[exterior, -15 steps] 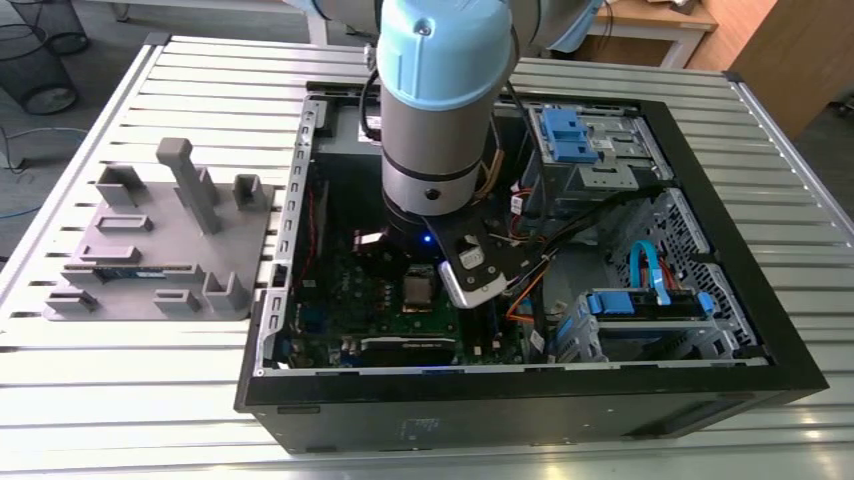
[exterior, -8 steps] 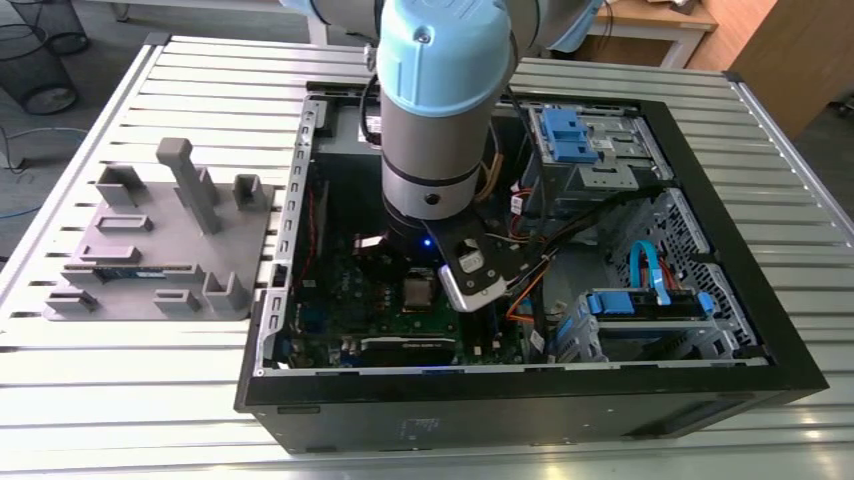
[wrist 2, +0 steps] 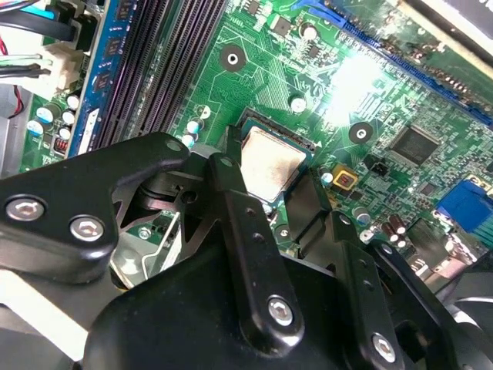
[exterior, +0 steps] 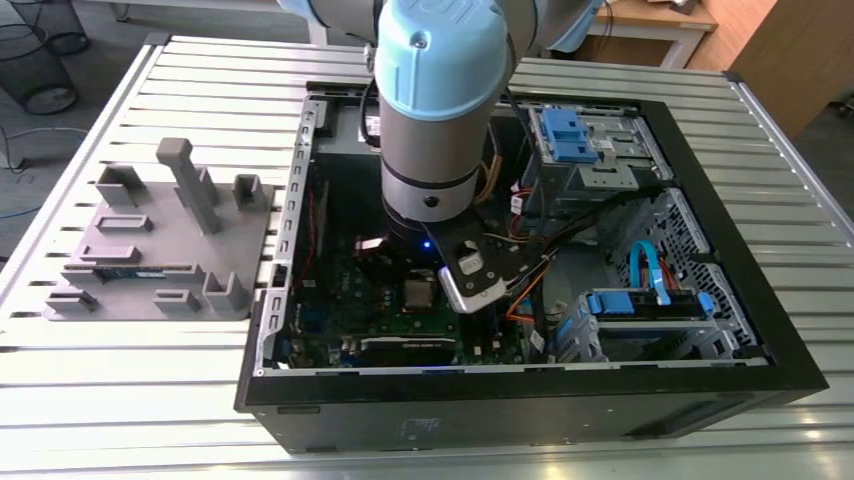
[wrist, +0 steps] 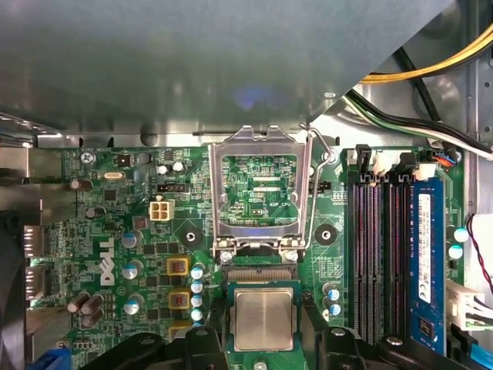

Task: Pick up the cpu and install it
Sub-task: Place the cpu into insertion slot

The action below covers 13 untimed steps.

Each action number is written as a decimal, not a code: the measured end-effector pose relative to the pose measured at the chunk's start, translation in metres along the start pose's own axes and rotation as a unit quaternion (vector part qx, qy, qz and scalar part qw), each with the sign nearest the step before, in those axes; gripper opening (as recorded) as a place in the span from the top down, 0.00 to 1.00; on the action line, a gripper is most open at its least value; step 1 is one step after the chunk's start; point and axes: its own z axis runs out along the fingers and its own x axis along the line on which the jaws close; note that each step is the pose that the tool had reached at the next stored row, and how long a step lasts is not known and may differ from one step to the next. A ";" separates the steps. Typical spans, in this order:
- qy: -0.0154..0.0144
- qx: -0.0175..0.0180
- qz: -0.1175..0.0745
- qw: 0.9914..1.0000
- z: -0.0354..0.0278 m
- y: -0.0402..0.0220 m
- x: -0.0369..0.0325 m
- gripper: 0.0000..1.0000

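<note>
The cpu (wrist: 263, 320) is held flat just above its socket on the motherboard (wrist: 115, 231), inside the open computer case (exterior: 534, 415) on the counter (exterior: 134, 410). It is straddled by the gripper (wrist 2: 268, 181), whose jaws are set narrowly apart. A jaw is shown against each side in the first wrist view, so the chip is judged to be clamped. Picking up is thus judged done, but placing is not. The socket's retaining frame (wrist: 260, 189) is raised and not yet closed over the chip, so installation is judged unfinished. The grey holder tray (exterior: 147, 250) stands beside the case.
</note>
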 end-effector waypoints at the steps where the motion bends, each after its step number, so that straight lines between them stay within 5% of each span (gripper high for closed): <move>1: 0.000 0.000 0.000 1.000 0.0004 0.0000 0.0001 0.53; 13: -0.005 0.000 0.000 1.000 0.0032 0.0000 0.0014 0.53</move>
